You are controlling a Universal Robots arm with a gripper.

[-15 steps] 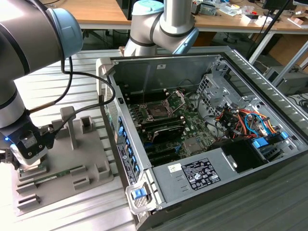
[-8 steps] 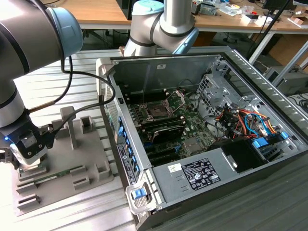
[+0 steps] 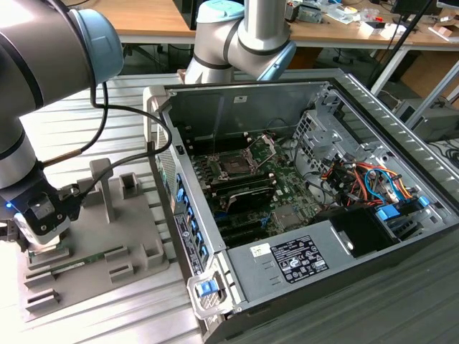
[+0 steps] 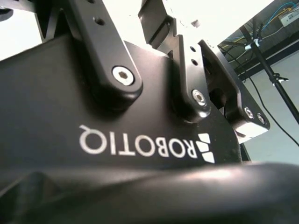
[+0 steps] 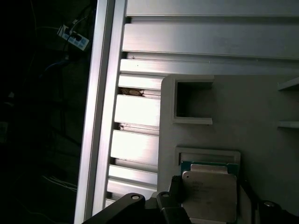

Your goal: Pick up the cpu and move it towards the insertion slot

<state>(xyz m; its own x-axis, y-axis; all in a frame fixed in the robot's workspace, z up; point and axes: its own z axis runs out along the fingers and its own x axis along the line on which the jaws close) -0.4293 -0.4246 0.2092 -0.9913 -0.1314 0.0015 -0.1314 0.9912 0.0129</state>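
Note:
The cpu [image 5: 209,196], a small square chip with a pale silver top and a green edge, lies in a framed pocket of the grey tray [image 5: 261,102]. My gripper [image 5: 209,196] straddles it, with a dark finger [image 5: 174,193] pressed to one side and another against the opposite side. In the exterior view my gripper [image 3: 44,240] hangs low over the tray [image 3: 107,258] at that view's left, hiding the chip. The insertion slot [image 3: 234,165], a square socket with a dark centre, sits inside the open computer case with its silver bracket [image 3: 267,147] raised.
The open case [image 3: 287,201] fills the exterior view's right, its near wall [image 3: 188,215] standing between tray and socket. A green memory stick [image 3: 79,259] and raised blocks [image 3: 104,190] sit on the tray. Cables [image 3: 122,158] trail from the wrist over the slatted aluminium table [image 3: 79,129].

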